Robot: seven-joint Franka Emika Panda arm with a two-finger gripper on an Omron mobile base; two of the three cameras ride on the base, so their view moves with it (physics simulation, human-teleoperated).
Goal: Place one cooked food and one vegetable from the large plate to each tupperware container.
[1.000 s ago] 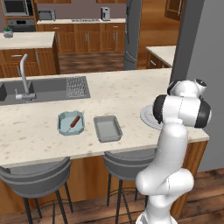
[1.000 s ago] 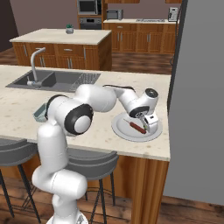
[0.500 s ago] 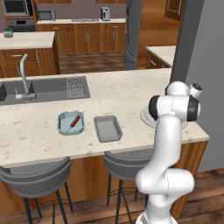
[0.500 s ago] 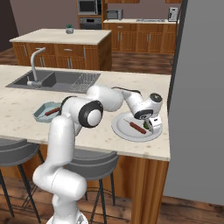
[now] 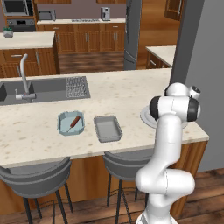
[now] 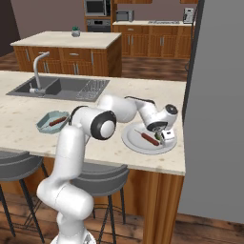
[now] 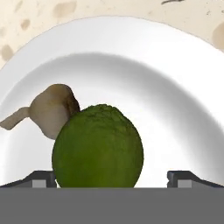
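Your pincer (image 6: 164,138) hangs low over the large plate (image 6: 131,139) at the right end of the bench (image 6: 28,109), spread wide around a round green vegetable (image 7: 98,146).

The vegetable sits between the two dark fingertips (image 7: 43,178), not yet pinched, touching a pale, lumpy piece of food (image 7: 50,111) behind it. A red sausage (image 6: 149,138) lies beside it on the plate. The blue container (image 5: 71,123) already holds one sausage (image 5: 74,121); the grey container (image 5: 107,128) next to it looks bare. Close off-centre and the round vegetable could squirt free, roll off the plate, or nudge its neighbour.
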